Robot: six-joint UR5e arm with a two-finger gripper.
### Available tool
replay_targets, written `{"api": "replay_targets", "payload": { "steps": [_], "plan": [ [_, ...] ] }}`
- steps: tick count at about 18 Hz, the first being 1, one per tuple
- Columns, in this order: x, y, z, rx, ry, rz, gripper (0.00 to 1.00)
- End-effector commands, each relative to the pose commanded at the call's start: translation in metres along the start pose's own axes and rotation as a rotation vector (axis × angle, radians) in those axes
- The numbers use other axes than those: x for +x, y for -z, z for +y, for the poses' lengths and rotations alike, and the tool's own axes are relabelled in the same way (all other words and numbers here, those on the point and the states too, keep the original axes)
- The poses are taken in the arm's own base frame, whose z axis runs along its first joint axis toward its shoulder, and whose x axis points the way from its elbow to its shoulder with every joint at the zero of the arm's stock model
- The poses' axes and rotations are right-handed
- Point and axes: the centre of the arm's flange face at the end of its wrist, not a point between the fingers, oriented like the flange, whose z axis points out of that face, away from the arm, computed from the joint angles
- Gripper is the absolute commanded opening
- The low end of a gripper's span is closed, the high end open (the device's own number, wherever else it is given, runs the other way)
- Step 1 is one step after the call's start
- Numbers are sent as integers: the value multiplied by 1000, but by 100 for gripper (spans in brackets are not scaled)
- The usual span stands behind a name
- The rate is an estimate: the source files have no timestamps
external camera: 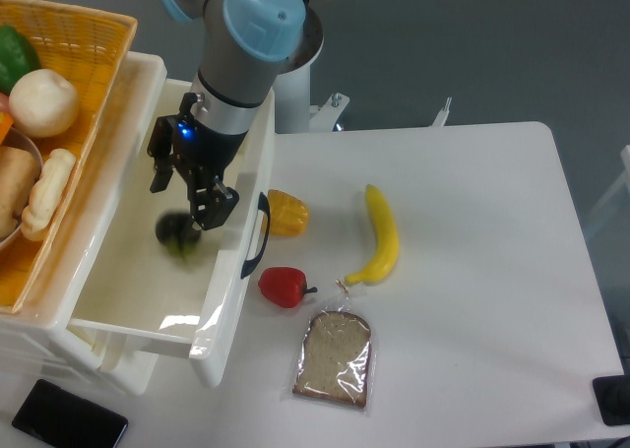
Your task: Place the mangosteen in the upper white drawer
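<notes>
The mangosteen (177, 233), a small dark round fruit, shows blurred inside the upper white drawer (118, 281), below my gripper and apart from it. My gripper (184, 182) hangs over the drawer's middle with its fingers spread open and nothing between them. The drawer is pulled out, its black curved handle (257, 236) facing right.
A yellow wicker basket (84, 49) with vegetables sits on top at the left. On the table right of the drawer lie a yellow pepper (286, 213), a red pepper (283, 287), a banana (380, 234) and bagged bread (335, 357). A black phone (69, 420) lies at the bottom left.
</notes>
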Motion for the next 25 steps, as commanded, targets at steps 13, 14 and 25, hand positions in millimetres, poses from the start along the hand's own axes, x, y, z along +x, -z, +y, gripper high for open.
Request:
{"api": "replay_targets", "payload": {
  "steps": [13, 14, 25],
  "plan": [
    [-40, 84, 6, 61, 80, -178, 100],
    [-48, 91, 14, 65, 109, -200, 100],
    [-142, 121, 173, 46, 378, -264, 100]
  ]
}}
